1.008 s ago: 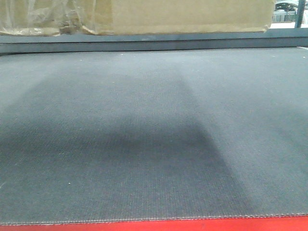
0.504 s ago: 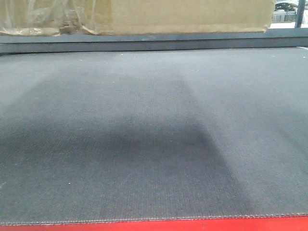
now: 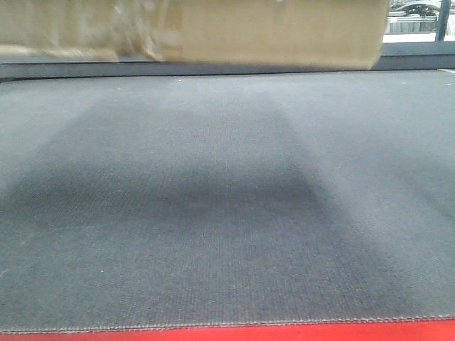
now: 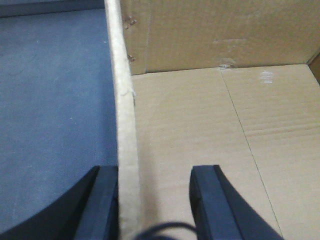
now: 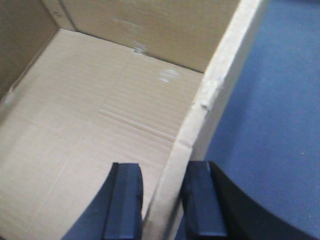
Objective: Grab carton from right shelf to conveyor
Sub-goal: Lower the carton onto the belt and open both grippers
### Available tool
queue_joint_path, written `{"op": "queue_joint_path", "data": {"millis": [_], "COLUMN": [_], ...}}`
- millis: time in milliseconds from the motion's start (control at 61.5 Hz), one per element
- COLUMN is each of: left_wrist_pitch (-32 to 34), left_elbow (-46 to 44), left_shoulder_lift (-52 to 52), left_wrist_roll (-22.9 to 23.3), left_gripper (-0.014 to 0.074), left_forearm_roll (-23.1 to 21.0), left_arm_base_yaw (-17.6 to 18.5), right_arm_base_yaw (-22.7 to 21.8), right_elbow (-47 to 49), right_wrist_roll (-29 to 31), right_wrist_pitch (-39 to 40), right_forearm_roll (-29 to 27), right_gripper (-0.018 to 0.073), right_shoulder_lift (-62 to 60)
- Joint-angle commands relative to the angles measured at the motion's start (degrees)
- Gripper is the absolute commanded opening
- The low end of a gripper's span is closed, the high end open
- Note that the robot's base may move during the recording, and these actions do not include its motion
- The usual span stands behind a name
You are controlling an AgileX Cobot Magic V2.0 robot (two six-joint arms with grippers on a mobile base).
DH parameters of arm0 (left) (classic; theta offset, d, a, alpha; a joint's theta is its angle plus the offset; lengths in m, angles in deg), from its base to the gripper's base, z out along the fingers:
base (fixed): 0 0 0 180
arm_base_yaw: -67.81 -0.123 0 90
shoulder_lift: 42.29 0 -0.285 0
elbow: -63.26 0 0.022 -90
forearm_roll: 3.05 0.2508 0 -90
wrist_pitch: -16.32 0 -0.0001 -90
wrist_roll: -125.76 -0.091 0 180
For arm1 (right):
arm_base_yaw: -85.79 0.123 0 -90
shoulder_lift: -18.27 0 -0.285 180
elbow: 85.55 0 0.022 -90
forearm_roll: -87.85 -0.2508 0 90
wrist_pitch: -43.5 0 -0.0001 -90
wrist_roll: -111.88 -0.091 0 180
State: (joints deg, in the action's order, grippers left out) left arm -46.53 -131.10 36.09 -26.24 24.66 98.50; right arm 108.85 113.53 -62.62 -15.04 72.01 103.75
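The carton, plain brown cardboard, hangs blurred at the top of the front view, over the far part of the conveyor, a dark grey belt with a red front strip. From above, the carton is open-topped and empty. My left gripper straddles its left wall: the outer finger lies against the wall and the inner finger stands well apart from it. My right gripper is shut on the right wall of the carton. The right shelf is out of view.
A dark rail runs along the belt's far edge. Past the carton's right end are a bright background and a dark upright post. Grey belt shows beside the carton in both wrist views.
The carton has dropped lower in the front view and shifted slightly left, and it is now blurred. The clear plastic seen on its left side has smeared out of sight.
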Motion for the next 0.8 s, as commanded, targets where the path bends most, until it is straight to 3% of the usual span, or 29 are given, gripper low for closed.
{"op": "queue_joint_path", "data": {"millis": [0, 276, 488, 667, 780], "left_wrist_pitch": [4.2, 10.4, 14.8, 15.8, 15.3], "left_elbow": [-0.6, -0.6, -0.6, -0.6, -0.6], "left_shoulder_lift": [2.1, 11.0, 16.5, 19.9, 21.7], "left_wrist_roll": [-1.8, -8.3, -9.0, -9.0, -9.0], "left_gripper": [-0.0016, -0.0016, -0.0016, -0.0012, 0.0116], "left_forearm_roll": [-3.2, -16.6, -16.5, -16.5, -16.5], "left_arm_base_yaw": [-2.5, -11.8, -12.7, -12.7, -12.7], "right_arm_base_yaw": [-1.2, -1.9, -1.9, -1.9, -1.9], "right_elbow": [0.4, 0.4, 0.4, 0.4, 0.4], "right_wrist_roll": [1.6, 1.6, 1.6, 1.6, 1.6], "right_wrist_pitch": [4.1, 8.2, 11.0, 14.3, 15.3], "right_forearm_roll": [-0.5, 2.6, 7.4, 7.7, 7.7], "right_gripper": [-0.0069, -0.0069, -0.0069, -0.0064, 0.0064], "right_shoulder_lift": [2.2, 10.4, 15.3, 17.7, 18.3]}}
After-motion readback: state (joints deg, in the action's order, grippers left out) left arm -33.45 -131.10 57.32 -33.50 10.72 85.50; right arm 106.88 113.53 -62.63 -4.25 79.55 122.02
